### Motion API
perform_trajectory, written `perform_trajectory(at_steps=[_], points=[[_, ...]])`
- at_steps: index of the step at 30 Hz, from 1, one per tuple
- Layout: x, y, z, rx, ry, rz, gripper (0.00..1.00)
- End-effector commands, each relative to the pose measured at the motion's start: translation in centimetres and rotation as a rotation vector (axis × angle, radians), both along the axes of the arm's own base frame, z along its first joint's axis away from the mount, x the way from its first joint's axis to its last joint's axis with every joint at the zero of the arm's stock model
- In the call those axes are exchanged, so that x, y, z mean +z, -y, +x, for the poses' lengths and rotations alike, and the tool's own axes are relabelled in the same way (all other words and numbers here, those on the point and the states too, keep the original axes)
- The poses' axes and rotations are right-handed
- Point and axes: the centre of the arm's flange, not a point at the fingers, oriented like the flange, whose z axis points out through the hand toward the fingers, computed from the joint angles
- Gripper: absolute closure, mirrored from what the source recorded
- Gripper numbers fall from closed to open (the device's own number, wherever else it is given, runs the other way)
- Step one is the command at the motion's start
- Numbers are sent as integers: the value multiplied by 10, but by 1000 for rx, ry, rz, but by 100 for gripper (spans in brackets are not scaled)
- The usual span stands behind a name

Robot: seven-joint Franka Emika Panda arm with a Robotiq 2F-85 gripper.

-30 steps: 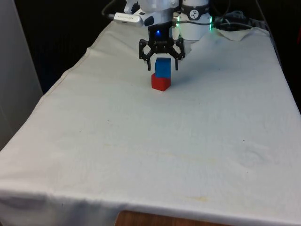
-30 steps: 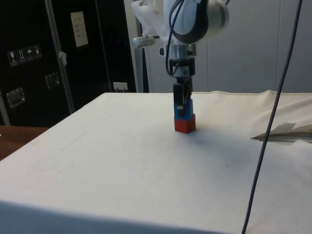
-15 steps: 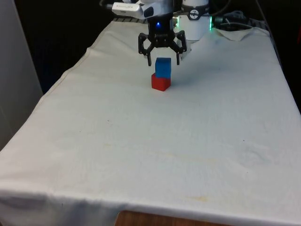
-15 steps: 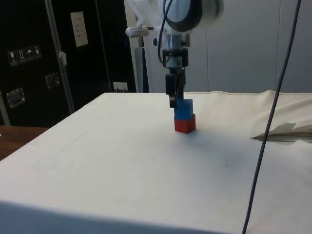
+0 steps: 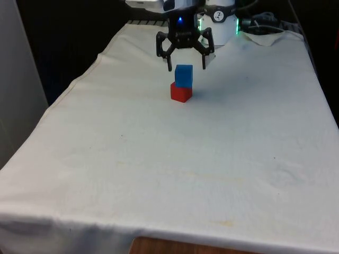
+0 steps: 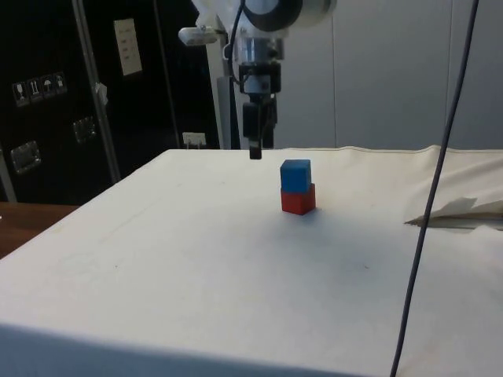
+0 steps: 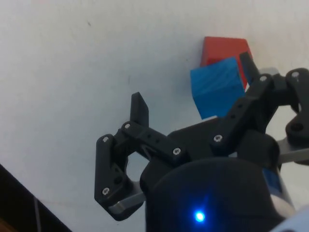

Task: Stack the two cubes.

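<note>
White cloth covers the whole bench, and dark cabinets stand behind it in the side view. A thin dark cable hangs down across the side view, and a bundle of cables lies at the far corner on the front view's right.

We see the arm reaching down over the far half of the bench, with the gripper hanging above and slightly in front of the cubes. Its fingers are spread wide and hold nothing; in the side view the gripper is clear of the stack, off to the side of it and a little higher than its top.

Below it, the blue cube sits on the red cube, which rests on the cloth. The wrist view shows the blue cube turned slightly against the red cube and covering most of it, so we judge the stack slightly offset but standing.

We judge the stacking done and the step in hand to be the retreat. To do it well we would move straight up and away, leave the fingers spread, and avoid any sideways sweep near the blue cube, since a light touch could tip it off.
</note>
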Motion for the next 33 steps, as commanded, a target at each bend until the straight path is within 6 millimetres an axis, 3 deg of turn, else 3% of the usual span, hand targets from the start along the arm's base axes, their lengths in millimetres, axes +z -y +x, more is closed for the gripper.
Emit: perform_trajectory(at_steps=[1, 20, 33], points=[[3, -2, 6, 1, -1, 1, 0], [37, -19, 53, 39, 34, 3, 0], [68, -29, 67, 52, 50, 10, 0]])
